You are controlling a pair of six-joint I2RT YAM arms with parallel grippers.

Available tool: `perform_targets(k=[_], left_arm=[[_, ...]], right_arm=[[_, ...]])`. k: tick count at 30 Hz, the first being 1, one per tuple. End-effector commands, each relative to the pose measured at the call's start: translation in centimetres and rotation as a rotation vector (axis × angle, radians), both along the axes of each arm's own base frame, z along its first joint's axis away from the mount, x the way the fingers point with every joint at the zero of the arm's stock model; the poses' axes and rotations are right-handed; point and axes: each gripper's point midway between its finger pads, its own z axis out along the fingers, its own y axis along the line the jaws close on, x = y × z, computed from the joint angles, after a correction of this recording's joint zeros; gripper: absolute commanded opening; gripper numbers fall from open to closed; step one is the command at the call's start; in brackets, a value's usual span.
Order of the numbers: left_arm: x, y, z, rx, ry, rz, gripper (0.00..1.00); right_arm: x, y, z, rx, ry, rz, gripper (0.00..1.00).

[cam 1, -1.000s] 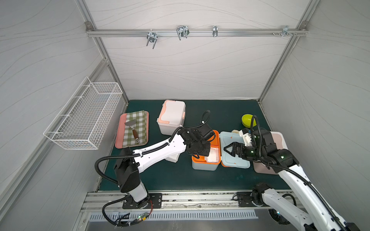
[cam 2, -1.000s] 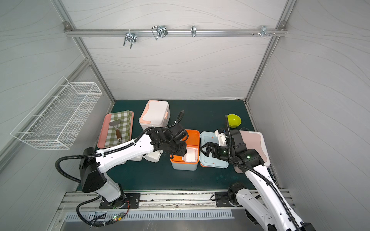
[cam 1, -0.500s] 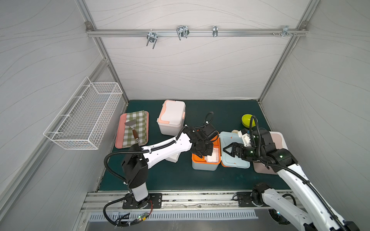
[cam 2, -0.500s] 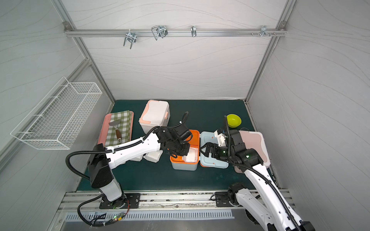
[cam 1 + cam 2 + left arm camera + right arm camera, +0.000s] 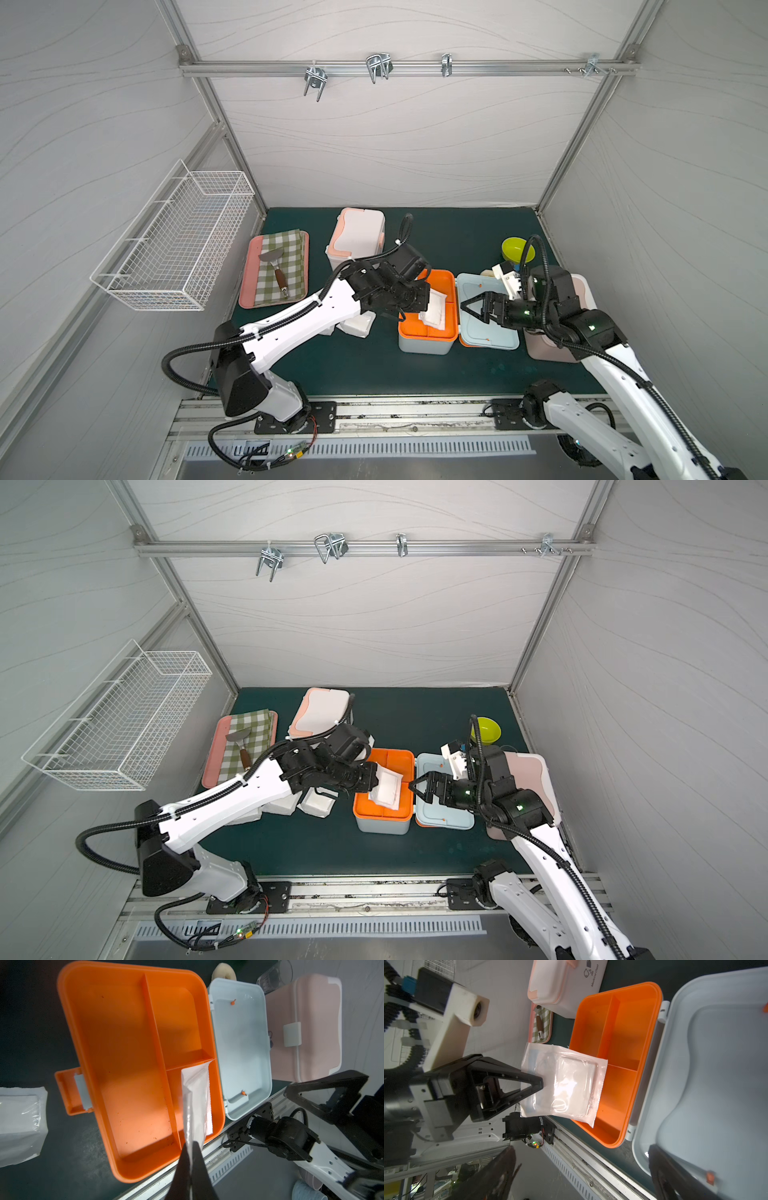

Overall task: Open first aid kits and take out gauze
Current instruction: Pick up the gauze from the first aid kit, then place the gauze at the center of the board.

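Over the last second I closed my left gripper point(image 5: 424, 300), half open before, onto 1 gauze pad point(image 5: 435, 309). That pad lay in the orange tray point(image 5: 441, 283) of the light blue kit point(image 5: 424, 347); now it hangs tilted above it.

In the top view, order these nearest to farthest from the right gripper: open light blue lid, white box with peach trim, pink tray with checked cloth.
1. Open light blue plastic lid, under the right gripper.
2. White plastic box with peach trim, back left.
3. Flat pink tray with checked cloth, far left.
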Motion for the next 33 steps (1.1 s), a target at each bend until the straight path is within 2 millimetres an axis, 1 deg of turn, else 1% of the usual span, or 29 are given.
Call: perform_targets(k=[1, 4, 7, 13, 16, 18, 21, 24, 27, 31, 33], left_arm=[[0.7, 1.3, 1.4, -0.068, -0.021, 0.073, 0.0], [1.0, 3.7, 1.4, -0.07, -0.036, 0.151, 0.0], [1.0, 6.6, 1.2, -0.063, -0.042, 0.243, 0.0], [0.6, 13.7, 0.1, -0.005, -0.043, 0.489, 0.0], [-0.3, 18.1, -0.5, 0.068, -0.031, 0.674, 0.0], [-1.6, 21.4, -0.9, 0.151, -0.016, 0.813, 0.0], [-3.5, 25.4, -1.2, 0.255, -0.007, 0.974, 0.0], [-5.2, 28.0, -1.8, 0.309, 0.018, 1.086, 0.0], [-6.9, 30.1, -2.9, 0.324, 0.053, 1.19, 0.0], [-8.9, 32.3, -4.4, 0.325, 0.086, 1.302, 0.0], [-9.8, 33.1, -5.4, 0.328, 0.109, 1.347, 0.0]], right_arm=[[-0.4, 1.6, 2.3, 0.085, -0.038, 0.092, 0.99], [-0.9, 2.8, 2.5, 0.075, -0.043, 0.145, 0.99], [-1.5, 4.2, 2.2, 0.021, -0.066, 0.199, 0.99], [-2.5, 6.8, 1.3, -0.088, -0.091, 0.297, 0.99], [-2.5, 7.5, 0.8, -0.106, -0.077, 0.317, 0.99], [-2.5, 7.7, 0.5, -0.114, -0.071, 0.324, 0.99], [-2.5, 7.9, 0.3, -0.119, -0.067, 0.331, 0.99], [-2.4, 8.1, 0.2, -0.124, -0.062, 0.343, 0.99], [-2.5, 8.3, 0.0, -0.131, -0.053, 0.351, 0.99], [-2.5, 8.5, -0.2, -0.138, -0.043, 0.363, 0.99], [-2.4, 8.6, -0.4, -0.142, -0.036, 0.369, 0.99]])
